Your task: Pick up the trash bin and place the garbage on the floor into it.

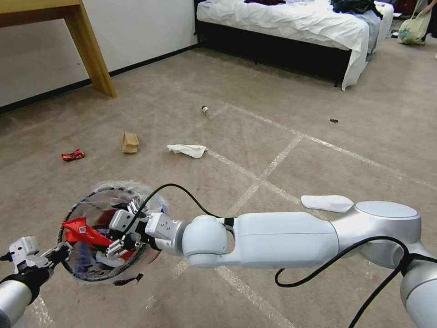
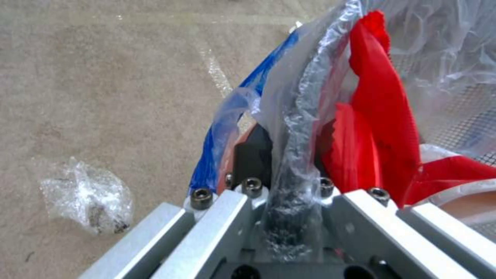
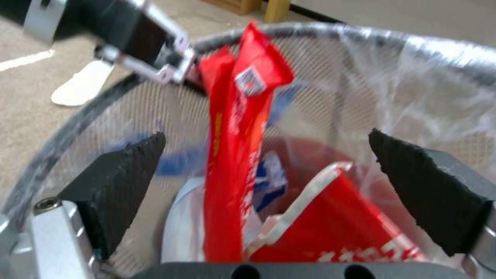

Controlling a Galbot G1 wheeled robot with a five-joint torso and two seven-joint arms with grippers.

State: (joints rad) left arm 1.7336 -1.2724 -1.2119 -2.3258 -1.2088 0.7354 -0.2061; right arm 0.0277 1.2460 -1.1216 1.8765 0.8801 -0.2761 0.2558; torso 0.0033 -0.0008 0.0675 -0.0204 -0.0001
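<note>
The left gripper [image 1: 61, 253] clamps the trash bin [image 1: 73, 214] by its stiff rim; the right gripper [image 1: 125, 232] hangs spread above a light, crinkly red wrapper [image 3: 232, 147] inside.

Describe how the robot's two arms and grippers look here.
The right arm has glossy white rounded shells with a grey disc cap and a loose black cable. The right gripper is silver metal with black pads. The left gripper is silver too, on a black-cuffed white arm.

White arm [image 1: 282, 239], black cable [image 1: 182, 193]
</note>
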